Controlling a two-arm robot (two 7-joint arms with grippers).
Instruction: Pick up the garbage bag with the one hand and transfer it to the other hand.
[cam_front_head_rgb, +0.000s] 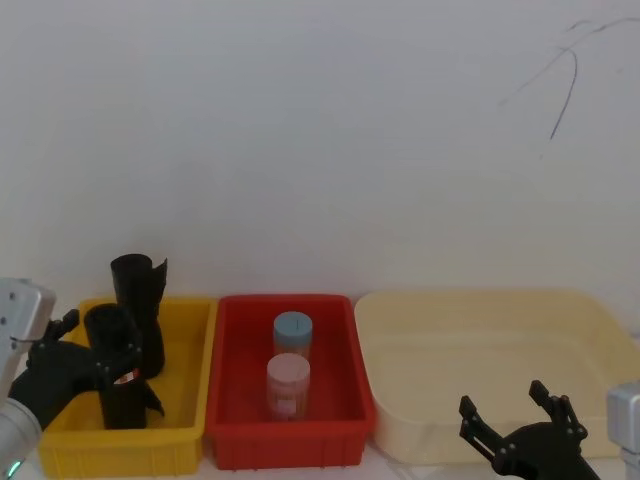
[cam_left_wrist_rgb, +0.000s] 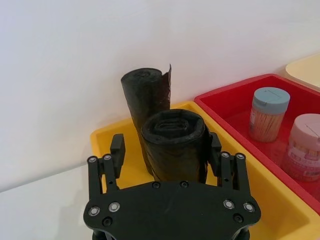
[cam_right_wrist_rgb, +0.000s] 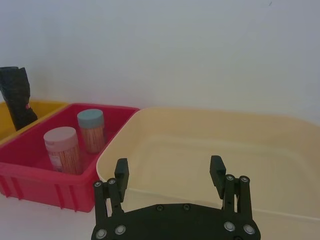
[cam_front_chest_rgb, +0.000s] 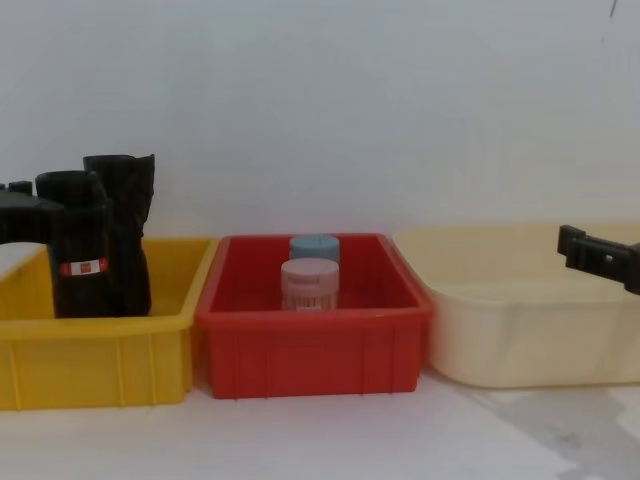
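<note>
Straddling the garbage bag (cam_front_chest_rgb: 82, 240), upright in the yellow bin (cam_front_chest_rgb: 100, 370) (beside a taller roll (cam_front_chest_rgb: 128, 190)), the left pincer (cam_left_wrist_rgb: 166, 146) is wide, not yet clamped. The next move probably calls for closing, lifting, then meeting the right pincer (cam_right_wrist_rgb: 169, 172), which hovers wide by the cream tub (cam_right_wrist_rgb: 280, 130).

The garbage bag (cam_left_wrist_rgb: 175, 150) is black plastic film, wrinkled, with a dull sheen. The taller roll (cam_left_wrist_rgb: 142, 95) is the same film, rough at its torn edge. The yellow bin (cam_front_chest_rgb: 100, 360), red bin (cam_front_chest_rgb: 310, 350) and cream bin (cam_front_chest_rgb: 520, 340) are smooth, slightly glossy plastic. The left claw (cam_left_wrist_rgb: 166, 142) and right claw (cam_right_wrist_rgb: 169, 167) are matt black, with bright metal screw heads.
</note>
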